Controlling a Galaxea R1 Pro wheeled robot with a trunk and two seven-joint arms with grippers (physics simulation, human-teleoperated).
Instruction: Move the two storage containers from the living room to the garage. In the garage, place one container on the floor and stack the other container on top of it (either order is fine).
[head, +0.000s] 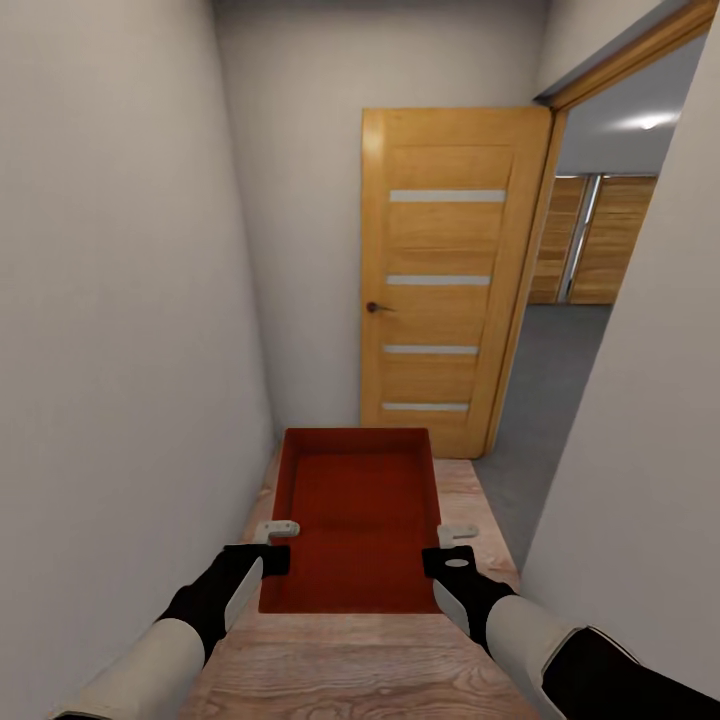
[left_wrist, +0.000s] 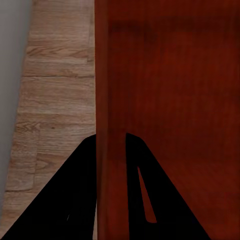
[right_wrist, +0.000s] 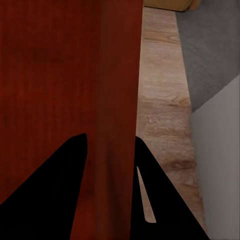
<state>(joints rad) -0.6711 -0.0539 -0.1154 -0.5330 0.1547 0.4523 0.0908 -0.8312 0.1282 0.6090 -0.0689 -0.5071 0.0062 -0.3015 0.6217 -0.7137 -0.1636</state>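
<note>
In the head view, the robot holds one red bin out in front, in the lower middle of the frame. The left gripper pinches the bin's left wall and the right gripper pinches its right wall. The bin looks level and empty. Below it is a wood floor in a thin hall. The orange door stands open at the upper middle, and grey floor starts on the right, past the doorway (that is likely the garage).

In the left wrist view, the two dark fingers sit on each side of the bin wall, closed tight on it.

In the right wrist view, the fingers also squeeze a bin wall, one inside and one outside. Grey floor shows at the upper right.

The step now looks like carrying. To do it well, the robot should keep both grips firm and even, keep the bin flat, and turn right slowly so the bin does not bump the door or the white wall.
</note>
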